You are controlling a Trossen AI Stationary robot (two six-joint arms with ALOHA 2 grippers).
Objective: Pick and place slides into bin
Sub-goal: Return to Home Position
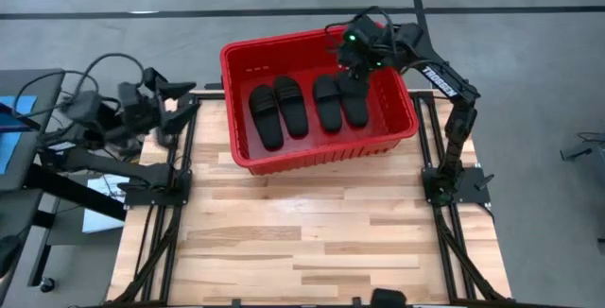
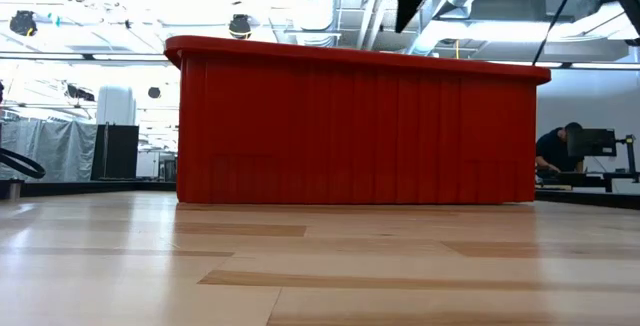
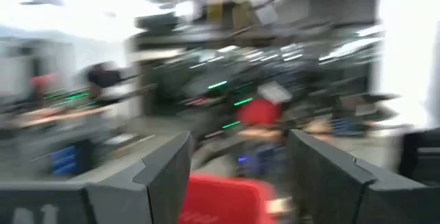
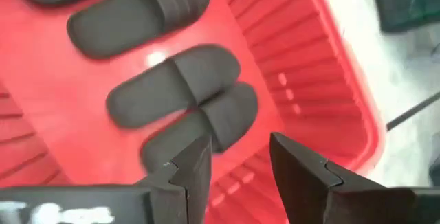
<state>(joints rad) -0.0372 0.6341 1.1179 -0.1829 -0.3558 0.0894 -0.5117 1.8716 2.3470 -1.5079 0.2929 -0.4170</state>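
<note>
Even overhead light fills the high view, leaving only faint shadows on the pale worktop [image 1: 321,242]. In the low view the ceiling [image 2: 100,16] glares white behind the bin [image 2: 350,136], whose near wall sits shaded. A small white highlight glints on the bin's floor in the right wrist view. The left wrist view washes out white where the room's lights show.

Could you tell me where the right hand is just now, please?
In the high view, the right hand hangs open above the far right part of the bin, just over the two rightmost slides.

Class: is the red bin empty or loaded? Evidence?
Loaded: four black slides lie inside the bin; right gripper hovers open above.
</note>
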